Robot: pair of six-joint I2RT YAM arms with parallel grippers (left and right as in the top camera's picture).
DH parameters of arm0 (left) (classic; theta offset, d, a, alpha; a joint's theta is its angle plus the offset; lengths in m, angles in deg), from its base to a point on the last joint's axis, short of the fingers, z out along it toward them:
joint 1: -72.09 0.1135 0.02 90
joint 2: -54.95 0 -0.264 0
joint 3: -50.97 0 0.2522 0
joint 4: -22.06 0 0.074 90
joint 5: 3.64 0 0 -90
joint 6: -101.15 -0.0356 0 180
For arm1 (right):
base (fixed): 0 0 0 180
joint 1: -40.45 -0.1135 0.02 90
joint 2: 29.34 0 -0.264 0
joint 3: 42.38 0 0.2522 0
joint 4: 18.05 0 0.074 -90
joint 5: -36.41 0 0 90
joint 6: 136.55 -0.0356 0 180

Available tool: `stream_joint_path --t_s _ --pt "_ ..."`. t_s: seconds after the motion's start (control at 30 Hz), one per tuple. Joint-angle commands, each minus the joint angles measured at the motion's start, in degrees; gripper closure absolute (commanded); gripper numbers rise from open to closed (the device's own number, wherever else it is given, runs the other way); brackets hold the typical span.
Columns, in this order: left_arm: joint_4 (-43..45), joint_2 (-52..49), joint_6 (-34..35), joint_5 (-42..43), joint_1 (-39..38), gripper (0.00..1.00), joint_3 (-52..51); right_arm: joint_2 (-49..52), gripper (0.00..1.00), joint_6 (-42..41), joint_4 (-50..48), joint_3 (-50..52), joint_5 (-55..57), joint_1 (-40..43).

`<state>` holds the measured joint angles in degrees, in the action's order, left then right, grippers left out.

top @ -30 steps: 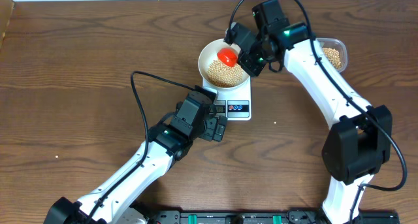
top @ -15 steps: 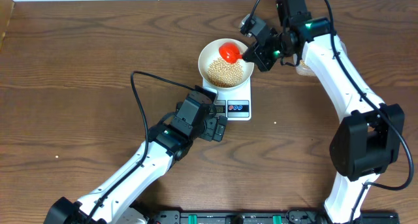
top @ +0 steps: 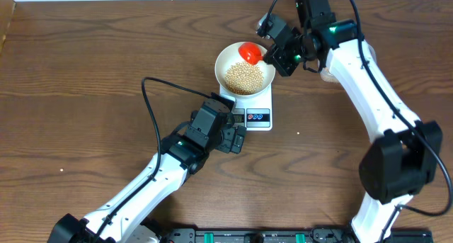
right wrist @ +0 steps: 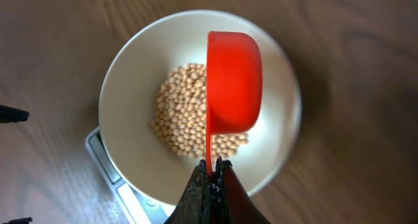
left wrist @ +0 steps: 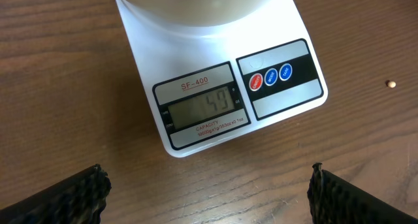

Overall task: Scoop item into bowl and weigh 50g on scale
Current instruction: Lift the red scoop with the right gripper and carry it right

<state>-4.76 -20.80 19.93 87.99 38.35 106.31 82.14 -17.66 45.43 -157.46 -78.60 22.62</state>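
Note:
The white bowl (top: 228, 57) sits on the white scale (top: 257, 117) and holds a heap of tan beans (top: 244, 77). In the right wrist view the bowl (right wrist: 130, 93) and beans (right wrist: 183, 113) lie below. My right gripper (top: 277, 55) is shut on the handle of a red scoop (top: 248, 53), which hangs tipped on its side over the bowl's far edge (right wrist: 234, 80). The scale (left wrist: 215, 87) display reads about 59 in the left wrist view. My left gripper (top: 237, 139) is open and empty, just in front of the scale.
A clear plastic tub of beans is mostly hidden behind my right arm at the back right. One stray bean (left wrist: 391, 84) lies on the wooden table to the right of the scale.
My right gripper has lifted the red scoop up and back, from over the beans toward the bowl's far edge. The left arm has not moved.

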Motion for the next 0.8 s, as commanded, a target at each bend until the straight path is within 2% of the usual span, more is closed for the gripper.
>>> stream_joint_path --t_s 0.0,0.27,0.77 --pt "-0.1 0.2 -0.4 0.3 0.3 0.01 -0.2 -5.4 0.99 1.5 -0.3 -1.4 8.2 -1.7" --pt "-0.1 0.2 -0.4 0.3 0.3 0.01 -0.2 -9.3 0.99 1.6 -1.5 -1.4 21.4 -5.4" --pt "-0.1 0.2 -0.4 0.3 0.3 0.01 -0.2 -9.3 0.99 0.9 -2.2 -1.4 21.5 -6.2"
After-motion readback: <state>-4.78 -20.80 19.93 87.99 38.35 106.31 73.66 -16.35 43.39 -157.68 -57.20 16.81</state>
